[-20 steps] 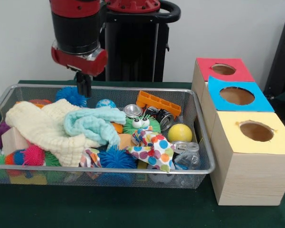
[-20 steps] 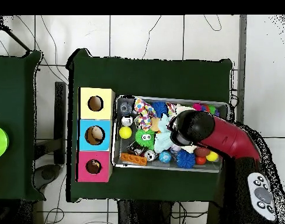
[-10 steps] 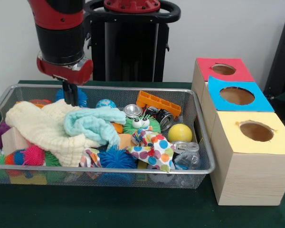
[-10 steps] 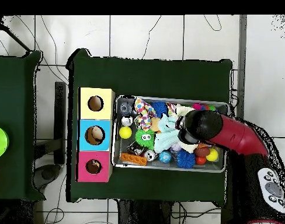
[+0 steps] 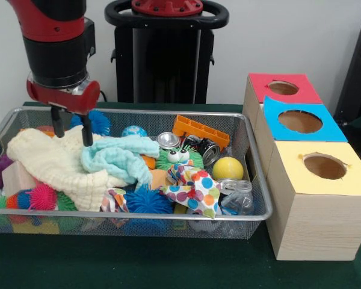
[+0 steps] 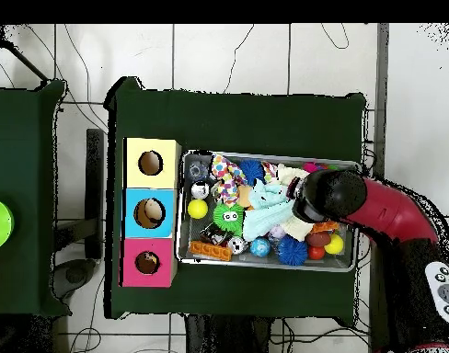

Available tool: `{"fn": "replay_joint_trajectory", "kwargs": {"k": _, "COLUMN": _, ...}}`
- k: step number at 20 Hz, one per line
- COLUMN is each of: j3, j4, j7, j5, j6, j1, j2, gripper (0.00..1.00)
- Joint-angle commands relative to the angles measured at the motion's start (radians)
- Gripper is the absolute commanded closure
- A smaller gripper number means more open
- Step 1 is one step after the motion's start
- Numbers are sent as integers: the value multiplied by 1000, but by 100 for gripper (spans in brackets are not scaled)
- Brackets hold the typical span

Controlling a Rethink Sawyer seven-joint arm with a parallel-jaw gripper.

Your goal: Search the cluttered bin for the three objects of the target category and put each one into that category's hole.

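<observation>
**A:** Silver mesh everywhere — the cluttered bin [image 5: 253, 174] dominates the table, and the gripper [image 5: 72, 129] hangs over its end farthest from the three boxes [image 5: 301, 156], fingers spread apart with nothing between them, tips just above the cream cloth [image 5: 54, 162].

**B:** And the toy animals it's hunting?

**A:** Can't pick one out for certain from either view. If they're in the bin, they're buried, and that cream cloth plus the pale blue cloth [image 5: 117, 156] beside it cover a big share of that end.

**B:** So how would you play this step?

**A:** I'd say treat it as digging. Come straight down on a raised fold of the cream cloth, pinch a single layer, lift it clear and set it toward the bin's middle. Grab too deep and the spiky balls [image 5: 42, 195] underneath may come along.

**B:** Anything to avoid?

**A:** The blue spiky ball [image 5: 96, 120] sits just behind the gripper against the bin's far wall; drifting back risks catching it or the rim. The yellow ball [image 5: 227, 168] near the box end is a decoy, not a duck.
</observation>
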Motion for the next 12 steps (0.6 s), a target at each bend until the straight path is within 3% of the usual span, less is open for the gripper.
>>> {"fn": "replay_joint_trajectory", "kwargs": {"k": 1, "j3": 155, "j4": -48, "j7": -300, "j5": -104, "j6": 15, "j1": -59, "j2": 65, "gripper": 0}}
{"fn": "replay_joint_trajectory", "kwargs": {"k": 8, "j3": 181, "j4": -39, "j7": -264, "j5": -197, "j6": -45, "j1": -78, "j2": 124, "gripper": 0}}
{"fn": "replay_joint_trajectory", "kwargs": {"k": 12, "j3": 182, "j4": -50, "j7": -259, "j5": -236, "j6": 4, "j1": -68, "j2": 152, "gripper": 0}}
